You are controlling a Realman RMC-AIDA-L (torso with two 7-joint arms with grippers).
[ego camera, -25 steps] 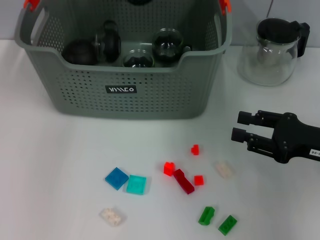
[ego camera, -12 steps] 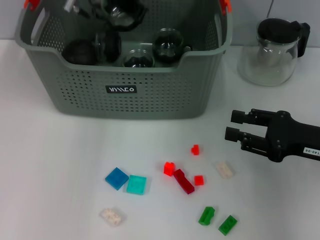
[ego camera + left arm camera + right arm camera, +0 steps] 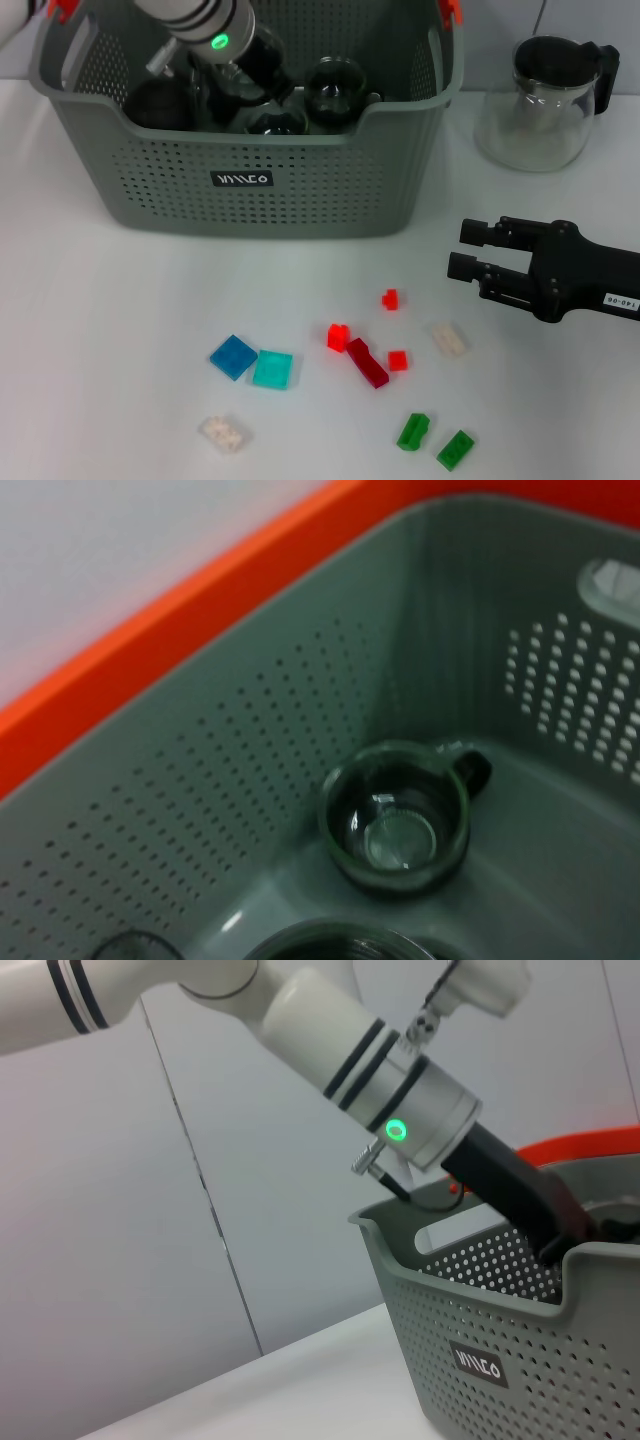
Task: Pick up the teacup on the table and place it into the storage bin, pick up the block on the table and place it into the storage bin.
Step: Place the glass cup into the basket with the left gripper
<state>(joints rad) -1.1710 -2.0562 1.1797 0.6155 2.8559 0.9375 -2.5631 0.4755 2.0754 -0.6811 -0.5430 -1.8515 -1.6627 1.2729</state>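
Note:
The grey storage bin (image 3: 250, 190) stands at the back of the table with several dark glass teacups inside. My left arm reaches down into it from the back left. The left gripper (image 3: 252, 82) is low inside the bin, shut on a glass teacup (image 3: 236, 100). In the left wrist view another teacup (image 3: 395, 820) rests on the bin's floor. In the right wrist view the bin (image 3: 520, 1360) shows with the left arm dipping behind its rim. My right gripper (image 3: 468, 250) hovers open over the table, right of the blocks. The nearest are a clear block (image 3: 449, 339) and a small red block (image 3: 390, 298).
More blocks lie scattered in front of the bin: red (image 3: 338, 336), dark red (image 3: 367, 362), blue (image 3: 233, 356), teal (image 3: 272, 369), white (image 3: 224, 432) and two green (image 3: 412, 431). A glass pitcher (image 3: 545, 100) with a black lid stands at the back right.
The left arm has come into view and lowered the teacup from above the rim down into the bin. The right gripper has crept slightly left.

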